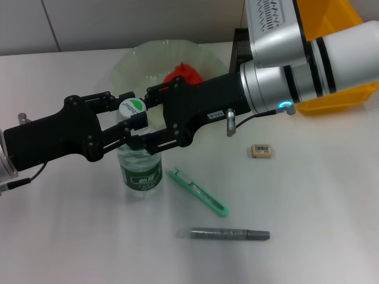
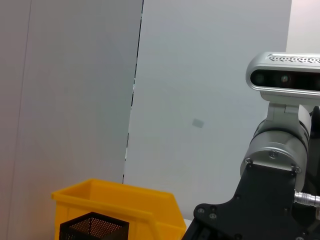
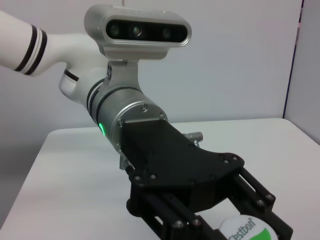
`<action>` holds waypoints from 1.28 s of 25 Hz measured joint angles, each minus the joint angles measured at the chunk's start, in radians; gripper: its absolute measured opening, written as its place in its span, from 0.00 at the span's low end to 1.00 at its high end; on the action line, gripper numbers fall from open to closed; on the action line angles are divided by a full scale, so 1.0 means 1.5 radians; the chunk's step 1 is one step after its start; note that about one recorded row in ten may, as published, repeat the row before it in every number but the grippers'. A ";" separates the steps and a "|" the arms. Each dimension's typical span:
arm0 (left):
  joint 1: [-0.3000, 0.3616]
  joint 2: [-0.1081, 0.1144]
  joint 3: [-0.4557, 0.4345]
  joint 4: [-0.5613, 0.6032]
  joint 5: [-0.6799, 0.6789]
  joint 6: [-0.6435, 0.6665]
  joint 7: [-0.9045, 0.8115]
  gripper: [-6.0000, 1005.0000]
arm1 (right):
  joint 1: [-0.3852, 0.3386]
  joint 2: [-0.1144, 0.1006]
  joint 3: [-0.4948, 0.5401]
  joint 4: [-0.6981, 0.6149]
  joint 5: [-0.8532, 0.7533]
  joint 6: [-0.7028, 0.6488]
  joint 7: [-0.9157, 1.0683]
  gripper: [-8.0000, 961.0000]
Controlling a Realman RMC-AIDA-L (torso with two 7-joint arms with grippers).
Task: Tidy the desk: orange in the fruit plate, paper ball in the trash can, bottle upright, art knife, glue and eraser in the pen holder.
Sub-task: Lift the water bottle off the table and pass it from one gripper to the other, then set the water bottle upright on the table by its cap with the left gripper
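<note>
From the head camera I see the bottle standing upright on the white desk, just in front of the fruit plate, with both arms meeting at its top. My left gripper reaches in from the left with its fingers one on each side of the neck under the white-and-green cap; I cannot tell whether they press on it. My right gripper comes from the opposite side, its black fingers apart around the same neck, and contact is unclear. The orange sits in the fruit plate, partly hidden behind the right gripper's body. The art knife lies flat on the desk just right of the bottle, and the glue lies nearer to me, apart from the knife. The eraser rests alone further right. The pen holder stands behind the right arm, beside the trash can. In the right wrist view, the left gripper frames the cap.
</note>
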 joint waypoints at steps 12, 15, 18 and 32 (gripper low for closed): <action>0.001 0.001 0.000 0.000 -0.002 0.000 -0.001 0.47 | -0.009 0.000 0.009 -0.001 0.001 -0.002 0.022 0.69; 0.001 0.002 -0.001 0.000 -0.002 0.000 -0.004 0.47 | -0.013 -0.001 0.010 -0.001 0.000 -0.011 0.028 0.69; 0.001 0.002 -0.001 0.000 -0.002 0.000 -0.008 0.47 | -0.017 -0.001 0.017 -0.001 0.000 -0.026 0.029 0.69; 0.000 0.002 -0.001 0.004 -0.003 0.000 -0.009 0.49 | -0.072 -0.002 0.053 -0.061 0.000 -0.076 0.058 0.67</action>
